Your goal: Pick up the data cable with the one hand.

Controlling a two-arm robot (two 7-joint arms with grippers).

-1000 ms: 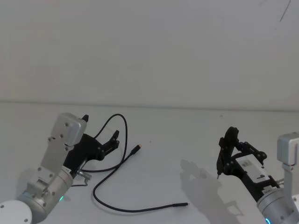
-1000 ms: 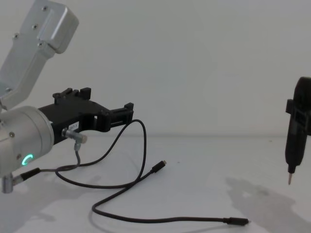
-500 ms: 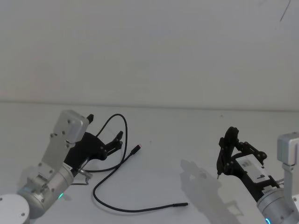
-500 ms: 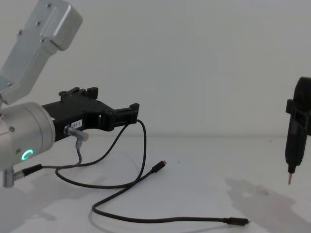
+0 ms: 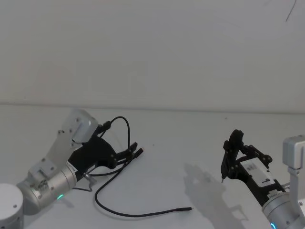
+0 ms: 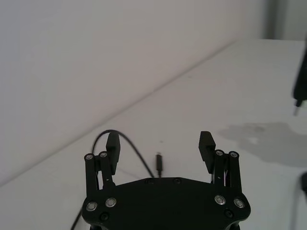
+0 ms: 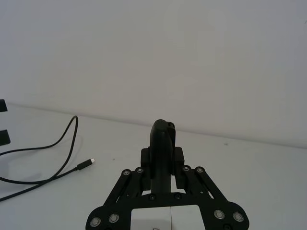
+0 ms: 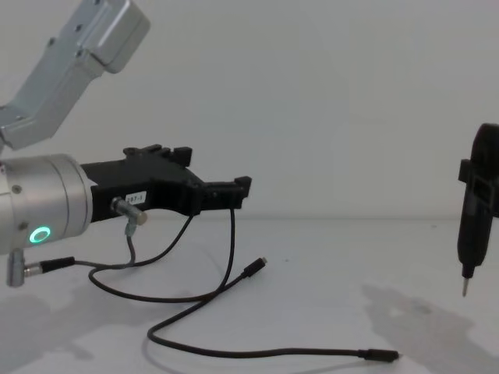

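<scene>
The data cable lay on the left half of the white bench, just as it had a second before. Its upright arc rose toward the far edge, one plug pointed at the bench's middle, and the long tail ran along the near edge to the other plug. What had changed was the left gripper: over that second it had pushed forward and inward from the near left corner. Its jaws were spread wide and not yet around the raised arc. In the left wrist view the cord passed close by one fingertip and the plug lay on the bench ahead, between the two fingers. Nothing was clamped yet, so the approach looked still under way, with moving further right probably the next step. The right gripper had not moved from the near right corner, clamped on a slim dark pointed tool.
</scene>
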